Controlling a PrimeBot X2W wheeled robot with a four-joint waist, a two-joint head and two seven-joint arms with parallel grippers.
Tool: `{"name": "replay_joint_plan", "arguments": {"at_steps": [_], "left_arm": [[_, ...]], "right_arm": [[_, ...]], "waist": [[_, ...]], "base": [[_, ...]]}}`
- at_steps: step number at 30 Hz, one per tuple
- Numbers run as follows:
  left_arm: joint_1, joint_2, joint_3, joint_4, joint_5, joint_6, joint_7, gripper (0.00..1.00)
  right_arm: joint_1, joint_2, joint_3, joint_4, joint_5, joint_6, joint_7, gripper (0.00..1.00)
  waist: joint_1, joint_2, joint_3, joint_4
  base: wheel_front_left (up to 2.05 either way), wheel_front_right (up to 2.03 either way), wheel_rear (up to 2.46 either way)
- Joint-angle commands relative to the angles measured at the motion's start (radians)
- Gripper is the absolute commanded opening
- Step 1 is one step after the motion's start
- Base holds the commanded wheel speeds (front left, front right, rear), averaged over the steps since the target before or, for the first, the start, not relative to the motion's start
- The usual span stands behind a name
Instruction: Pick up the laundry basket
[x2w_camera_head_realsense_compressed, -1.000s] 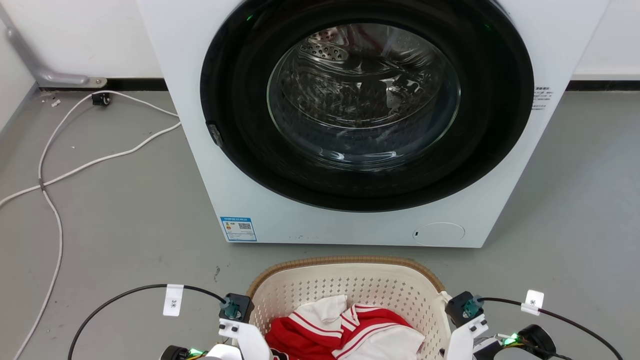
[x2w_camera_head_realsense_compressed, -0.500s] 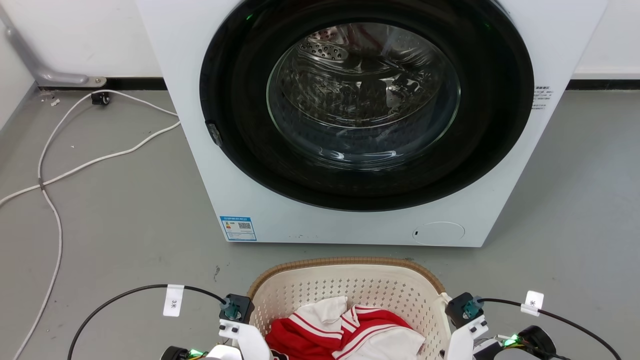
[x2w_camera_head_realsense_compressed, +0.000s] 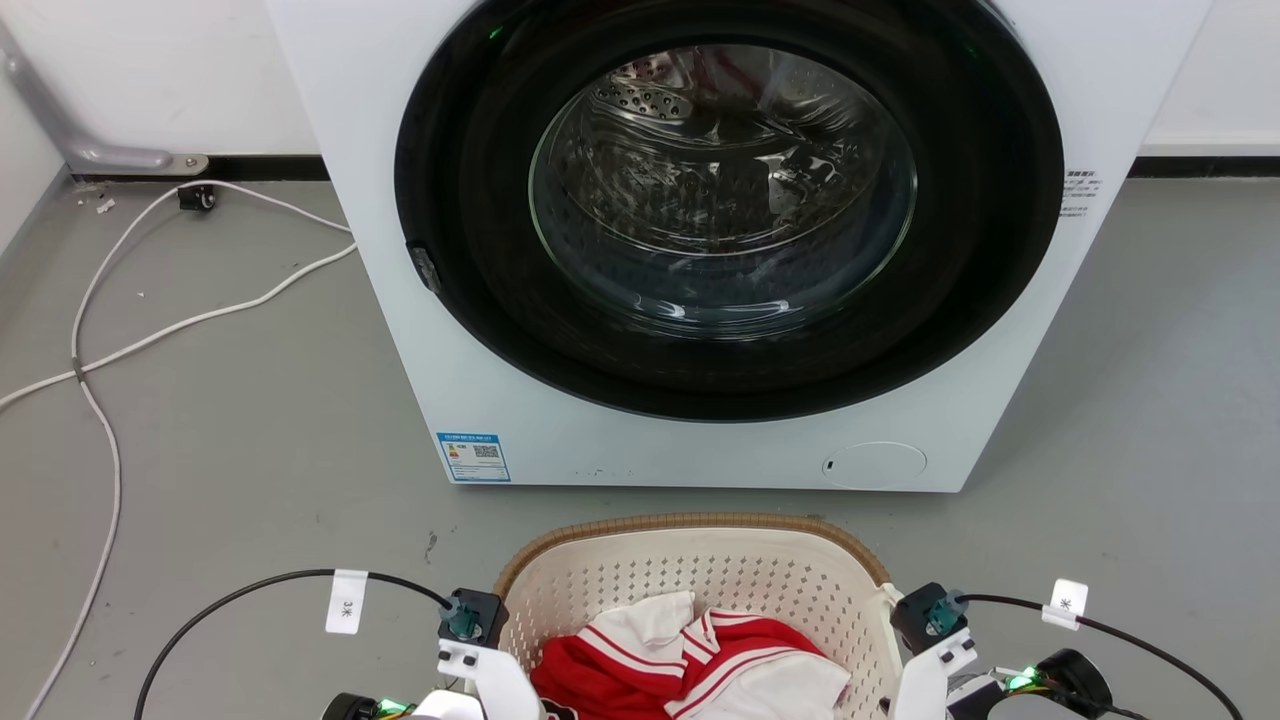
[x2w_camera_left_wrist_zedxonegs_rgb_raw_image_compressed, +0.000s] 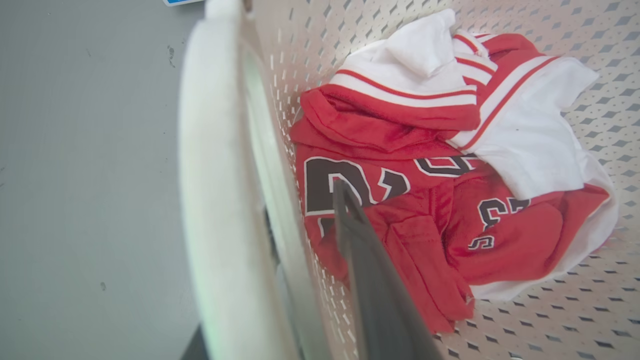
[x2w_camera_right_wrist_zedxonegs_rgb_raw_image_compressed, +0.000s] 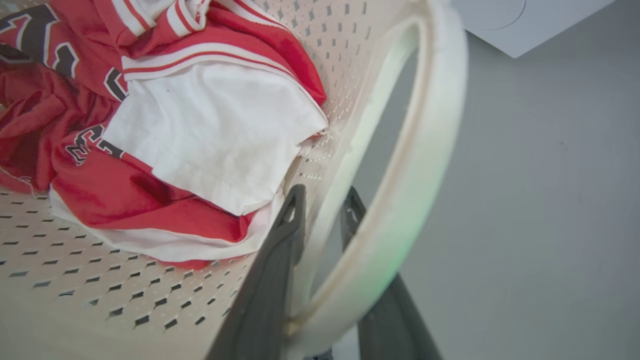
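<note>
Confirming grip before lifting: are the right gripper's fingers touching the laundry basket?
Touching: right wrist view shows the right gripper's fingers pinching the laundry basket wall between them.

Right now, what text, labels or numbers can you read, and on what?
"3米": white tag on the left cable.
Right cable's tag: mark unclear.
Blue sticker on the washing machine: too small.
Print on its right edge: too small.
Black numerals on the red jersey: folded, unreadable.
</note>
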Motion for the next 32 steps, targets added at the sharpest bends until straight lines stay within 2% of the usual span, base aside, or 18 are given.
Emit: {"name": "replay_joint_plan", "arguments": {"at_steps": [1,32], "left_arm": [[-0.019,0.019,-0.006,0.002,0.002,-0.012,-0.008,0.0],[-0.022,0.024,-0.065,0.011,-0.054,-0.012,-0.018,0.0]], "right_arm": [[-0.011,-0.03,0.008,0.014,0.0,-0.002,-0.001,0.0],[-0.016,-0.028,0.065,0.024,0.051,-0.002,-0.009,0.0]], "waist": [[0.0,0.0,0.001,0.0],[0.0,0.0,-0.003,-0.001]], "base": [[0.0,0.0,0.0],[0.0,0.0,0.0]]}}
